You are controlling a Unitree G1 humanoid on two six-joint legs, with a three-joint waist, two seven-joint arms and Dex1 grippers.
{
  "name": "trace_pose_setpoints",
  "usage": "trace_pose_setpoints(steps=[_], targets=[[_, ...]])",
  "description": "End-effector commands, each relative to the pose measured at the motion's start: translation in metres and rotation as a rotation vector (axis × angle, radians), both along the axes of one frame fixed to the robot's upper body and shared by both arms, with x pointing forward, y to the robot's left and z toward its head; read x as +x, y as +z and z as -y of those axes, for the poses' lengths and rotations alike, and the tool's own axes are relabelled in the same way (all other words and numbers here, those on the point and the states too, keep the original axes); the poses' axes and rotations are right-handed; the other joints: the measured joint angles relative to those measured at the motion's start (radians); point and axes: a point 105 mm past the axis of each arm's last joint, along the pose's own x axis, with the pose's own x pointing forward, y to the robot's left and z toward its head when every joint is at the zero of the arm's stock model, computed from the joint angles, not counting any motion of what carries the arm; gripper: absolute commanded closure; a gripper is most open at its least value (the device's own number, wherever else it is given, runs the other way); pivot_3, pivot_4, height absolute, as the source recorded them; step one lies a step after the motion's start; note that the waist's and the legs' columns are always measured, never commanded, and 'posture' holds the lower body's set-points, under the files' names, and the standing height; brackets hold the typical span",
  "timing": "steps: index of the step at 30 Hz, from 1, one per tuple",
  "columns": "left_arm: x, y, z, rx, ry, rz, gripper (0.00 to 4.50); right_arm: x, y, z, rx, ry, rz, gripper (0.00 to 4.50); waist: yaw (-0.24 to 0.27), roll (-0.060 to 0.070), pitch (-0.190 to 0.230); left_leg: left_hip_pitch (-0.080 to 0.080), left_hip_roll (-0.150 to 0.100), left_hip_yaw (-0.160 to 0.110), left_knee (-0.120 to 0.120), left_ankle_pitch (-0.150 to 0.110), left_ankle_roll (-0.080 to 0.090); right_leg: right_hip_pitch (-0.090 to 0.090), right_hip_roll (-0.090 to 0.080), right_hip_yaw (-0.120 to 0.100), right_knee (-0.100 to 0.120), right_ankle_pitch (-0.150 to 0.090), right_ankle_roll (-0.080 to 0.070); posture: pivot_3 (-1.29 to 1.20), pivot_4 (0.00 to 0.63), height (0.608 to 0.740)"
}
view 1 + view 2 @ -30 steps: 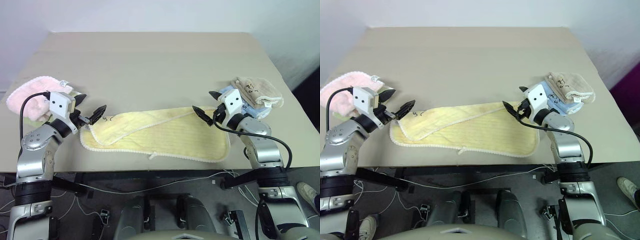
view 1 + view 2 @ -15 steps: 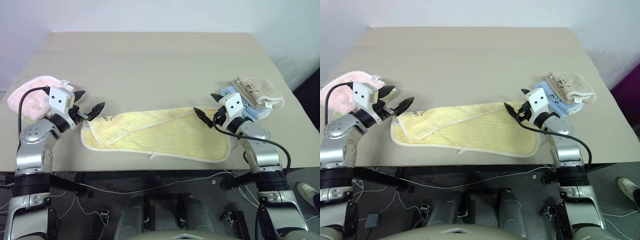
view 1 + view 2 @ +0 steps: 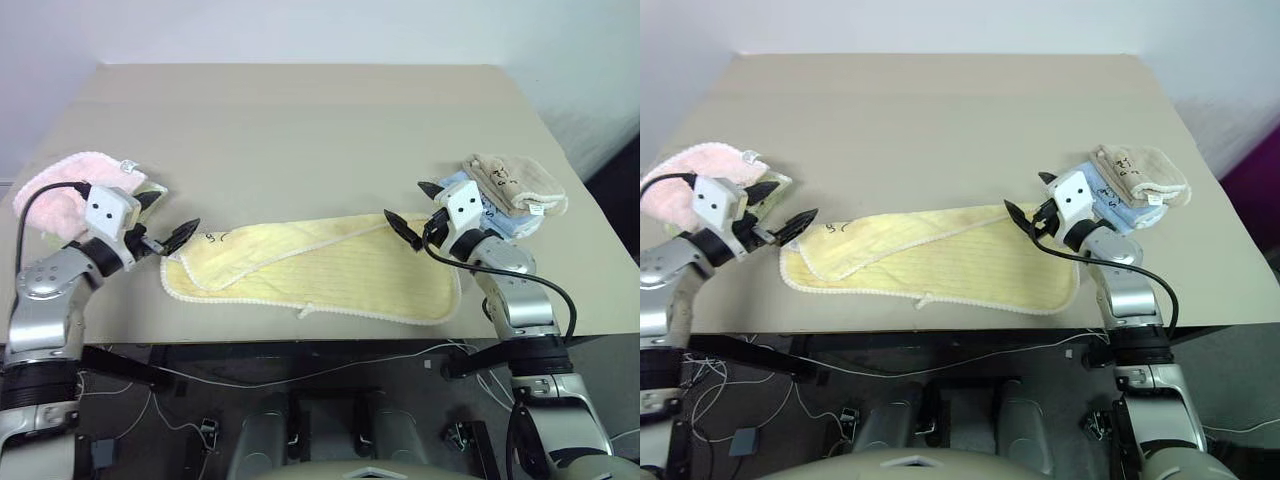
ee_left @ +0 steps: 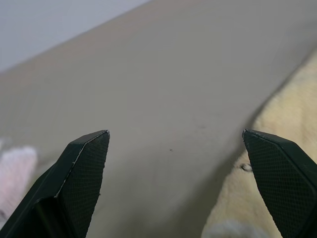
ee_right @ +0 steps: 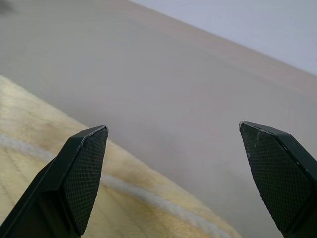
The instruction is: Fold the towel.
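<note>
I have the towel lying along the near edge of the table, folded lengthwise, the upper layer skewed so its white edging runs diagonally across the lower one. A small tag sticks out at the near edge.

Left gripper hovers just off the towel's left end, jaws wide, nothing held. Right gripper sits over the towel's far right corner, jaws equally wide and empty. Whether either fingertip touches cloth I can't tell.

Risks as I see them:
- The layers are misaligned. A pinch at either end may catch only one layer, and the next fold would come out crooked.
- The pink towel lies just beyond the left gripper; a wide approach could snag it.
- The stack of folded cloths sits close behind the right wrist; backing off could knock it.
- The towel is near the table's edge, so a drag toward me could pull it off.
</note>
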Motion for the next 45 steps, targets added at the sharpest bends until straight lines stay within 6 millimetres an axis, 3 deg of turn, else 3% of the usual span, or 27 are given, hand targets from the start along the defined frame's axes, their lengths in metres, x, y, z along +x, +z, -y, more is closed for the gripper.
trace_pose_setpoints(steps=[1, 8, 16, 27, 37, 45], targets=[[-0.011, 0.013, -0.005, 0.148, -0.084, 0.034, 0.0, 0.001, 0.008, -0.002, 0.001, 0.011, 0.036, 0.04, 0.0, 0.0, 0.0, 0.0, 0.0, 0.0, 0.0, 0.0, 0.0, 0.0, 0.0, 0.0, 0.0, 0.0, 0.0, 0.0, 0.15, 0.74], [-0.027, 0.003, -0.006, 0.435, -0.239, -0.031, 0.0, 0.0, 0.003, -0.004, 0.005, 0.019, 0.028, 0.04, -0.001, 0.001, 0.0, 0.0, 0.0, 0.001, -0.001, 0.0, 0.0, -0.001, 0.0, 0.0, 0.0, 0.0, 0.0, 0.0, 0.15, 0.74], [-0.043, -0.02, 0.007, 0.66, -0.453, -0.12, 0.0, -0.003, -0.002, -0.003, 0.011, 0.011, 0.023, 0.04, -0.001, 0.001, 0.0, 0.0, 0.0, 0.001, -0.001, 0.0, 0.0, -0.001, 0.0, 0.0, 0.0, 0.0, 0.0, 0.0, 0.15, 0.74], [-0.018, -0.02, 0.005, 0.899, -0.484, 0.012, 0.0, -0.01, -0.003, 0.002, 0.02, -0.009, 0.021, 0.04, -0.001, 0.001, 0.0, 0.0, 0.0, 0.002, -0.001, 0.0, 0.0, -0.001, 0.0, 0.0, 0.0, 0.0, 0.0, 0.0, 0.15, 0.74], [-0.01, -0.036, 0.0, 1.088, -0.541, 0.048, 0.0, -0.01, 0.001, 0.005, 0.03, -0.03, 0.031, 0.04, 0.002, 0.001, 0.0, 0.0, 0.0, 0.002, 0.0, 0.0, 0.001, -0.001, 0.0, 0.0, 0.001, 0.0, 0.0, 0.0, 0.15, 0.74], [0.001, -0.035, 0.022, 1.078, -0.557, 0.178, 0.0, -0.009, 0.003, 0.0, 0.036, -0.023, 0.035, 0.04, 0.001, 0.001, 0.0, 0.0, 0.0, 0.002, 0.0, 0.0, 0.001, -0.001, 0.0, 0.0, 0.001, 0.0, 0.0, 0.0, 0.15, 0.74]])
